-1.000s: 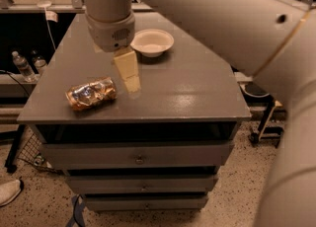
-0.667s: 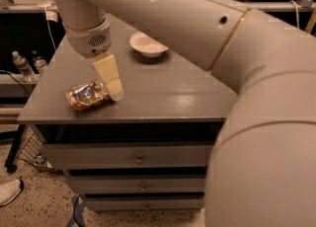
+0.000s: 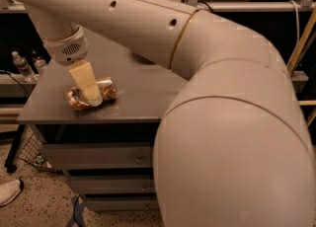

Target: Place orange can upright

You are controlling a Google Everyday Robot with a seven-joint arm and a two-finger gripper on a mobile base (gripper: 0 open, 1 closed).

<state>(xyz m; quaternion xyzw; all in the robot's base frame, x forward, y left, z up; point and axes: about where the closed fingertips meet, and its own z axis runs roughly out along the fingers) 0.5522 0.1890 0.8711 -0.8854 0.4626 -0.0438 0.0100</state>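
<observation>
The orange can (image 3: 106, 89) lies on its side near the front left of the grey cabinet top (image 3: 143, 100). It is shiny, dented, orange-gold. My gripper (image 3: 92, 97) reaches down from the white wrist (image 3: 66, 48) and sits right over the middle of the can, its cream-coloured tip crossing in front of it. The can's two ends show on either side of the tip. My large white arm fills the upper and right part of the view.
The cabinet has drawers (image 3: 103, 157) below its top. Two plastic bottles (image 3: 22, 66) stand on a shelf at the left. A shoe (image 3: 7, 191) lies on the speckled floor at the lower left. The arm hides the back of the cabinet top.
My gripper has moved left and down from the middle of the cabinet top onto the lying can. The arm now covers the white bowl. The can has not moved.
</observation>
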